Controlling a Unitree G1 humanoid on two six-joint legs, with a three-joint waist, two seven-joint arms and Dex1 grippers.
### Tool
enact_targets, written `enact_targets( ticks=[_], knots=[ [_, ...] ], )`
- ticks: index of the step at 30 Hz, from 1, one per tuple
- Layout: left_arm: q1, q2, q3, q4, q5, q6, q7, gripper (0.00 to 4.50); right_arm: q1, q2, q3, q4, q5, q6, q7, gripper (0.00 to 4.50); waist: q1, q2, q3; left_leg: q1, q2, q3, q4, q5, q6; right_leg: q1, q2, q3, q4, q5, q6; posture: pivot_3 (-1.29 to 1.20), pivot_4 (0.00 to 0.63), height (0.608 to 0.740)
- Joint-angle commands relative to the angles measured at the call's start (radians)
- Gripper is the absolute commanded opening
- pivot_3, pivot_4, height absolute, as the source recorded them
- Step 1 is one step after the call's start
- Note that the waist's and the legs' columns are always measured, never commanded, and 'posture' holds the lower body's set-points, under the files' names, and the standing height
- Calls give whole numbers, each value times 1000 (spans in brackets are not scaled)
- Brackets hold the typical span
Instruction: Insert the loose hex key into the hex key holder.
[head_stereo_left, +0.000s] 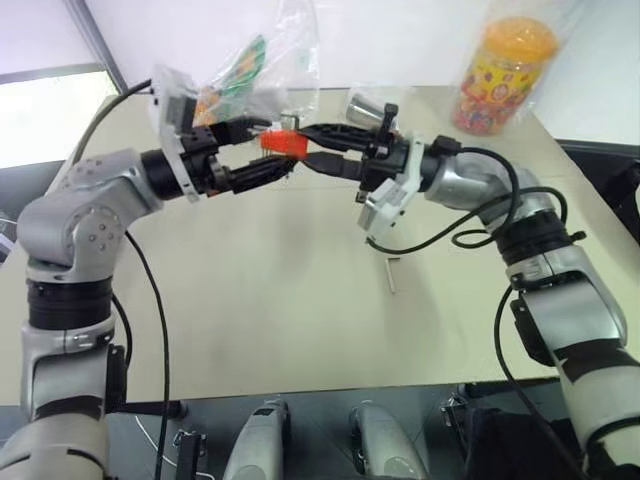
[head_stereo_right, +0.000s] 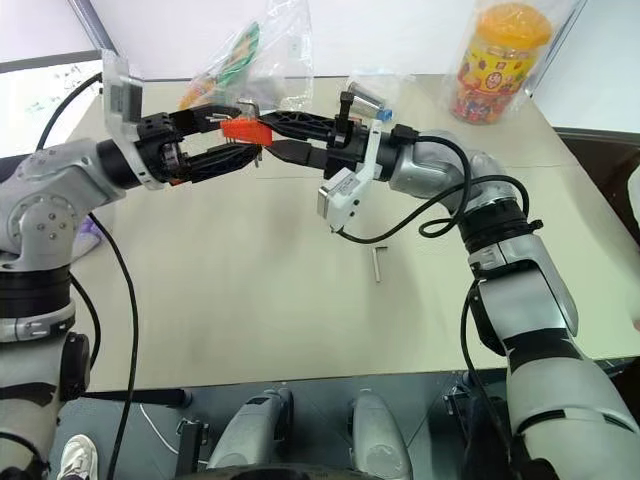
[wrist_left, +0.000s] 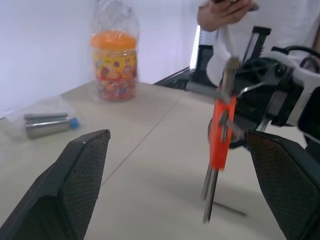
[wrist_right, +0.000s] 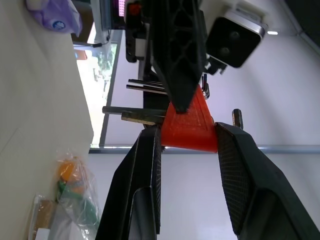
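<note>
Beige table (head_stereo_left: 250, 320) carrying the loose hex key (head_stereo_left: 392, 274) near its middle, a candy jar (head_stereo_left: 503, 75) at the far right corner, a silver cylinder (head_stereo_left: 366, 107) and snack bag (head_stereo_left: 235, 72) along the far edge.

I see the hex key holder (wrist_right: 187, 125) as smooth red-orange plastic, its protruding keys dark metal. My right tool (wrist_right: 186, 150) has matt black fingers with finely textured pads (wrist_right: 239, 165). The loose hex key (head_stereo_left: 392, 274) looks dull grey metal on the matt beige desk (head_stereo_left: 300, 320). The candy jar (wrist_left: 114, 65) wears glossy clear plastic wrap.
</note>
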Motion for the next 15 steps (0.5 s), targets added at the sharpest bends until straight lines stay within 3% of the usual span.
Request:
enact_targets(
  ticks=[1,15],
  knots=[
    [-29,5,28,-20,-46,23,-20,4500,-36,-12,-3,-1,37,-19,16,1004,0,0,0,0,0,0,0,0,0,0,0,0,0,0,0,0,150,740],
    [21,19,28,-69,-79,67,-40,4500,-72,-20,28,51,96,-65,114,1004,0,0,0,0,0,0,0,0,0,0,0,0,0,0,0,0,150,740]
  ],
)
